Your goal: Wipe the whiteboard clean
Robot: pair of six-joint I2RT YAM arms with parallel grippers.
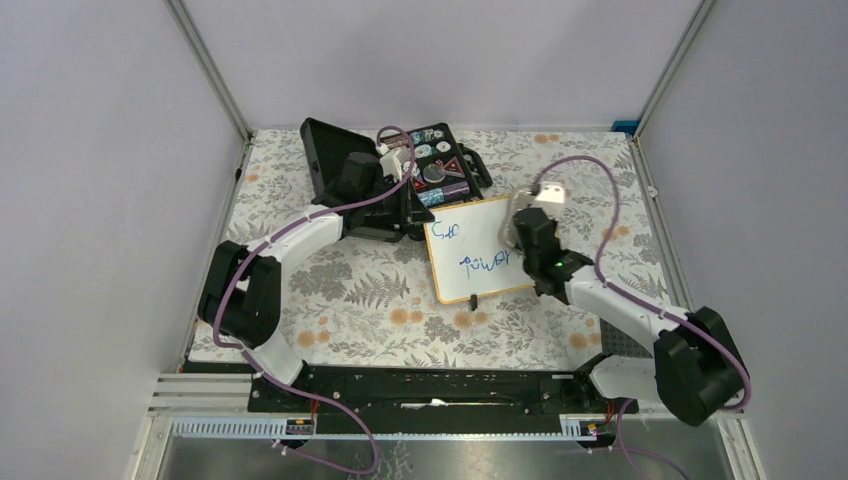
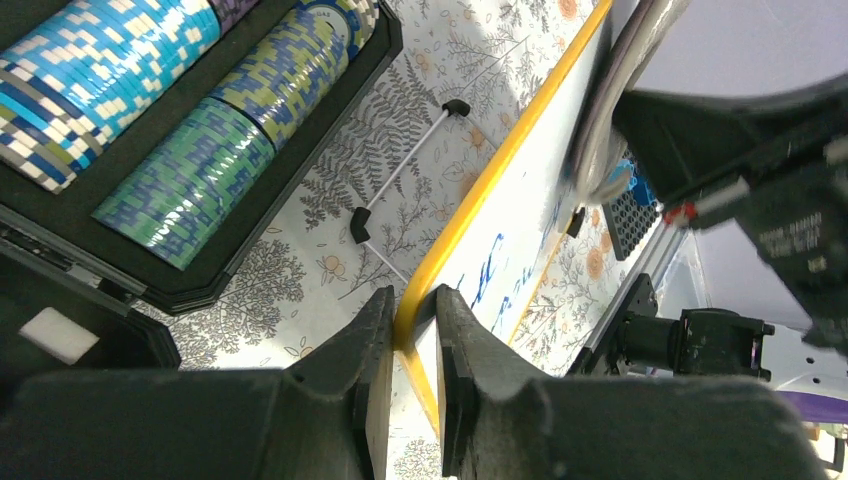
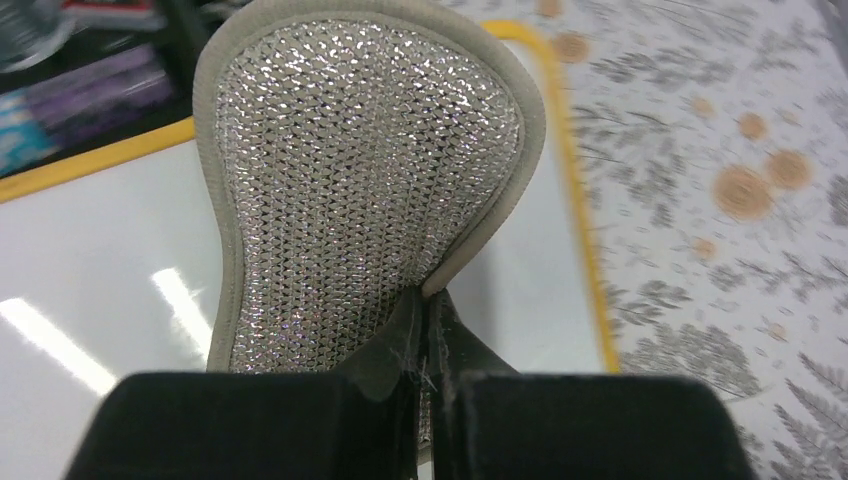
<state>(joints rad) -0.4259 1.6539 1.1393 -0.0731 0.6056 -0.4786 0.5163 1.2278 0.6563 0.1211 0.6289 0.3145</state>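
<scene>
Blue marker handwriting runs across the whiteboard [image 1: 480, 245] in two patches, a short scrawl near its far-left corner and a longer line lower down, and from my screens I cannot make out a single word (it sits upside down to the overhead camera, which hardly helps). Small white lettering shows on the dark housing of the right arm in the left wrist view, too small to read. The whiteboard stands tilted on the floral tablecloth [image 1: 350, 290] in the middle of the table, turned at an angle. Its far-left corner is just beside the open black case [image 1: 330, 150] with its rows of blue and green poker chips [image 2: 190, 180]. My left arm reaches forward and bends right across the case, and the left gripper [image 2: 415, 300] pinches the board's yellow-looking frame edge between both fingers, near a black-tipped foot [image 2: 358, 225] that rests on the cloth. My right arm folds in from the near right, wrist over the board's right half. The right gripper [image 3: 425, 320] is clamped on the lower rim of a silver mesh pad [image 3: 370, 170] with beige trim, held over the white surface near a corner of the frame. Whether the pad touches the board I cannot tell.
</scene>
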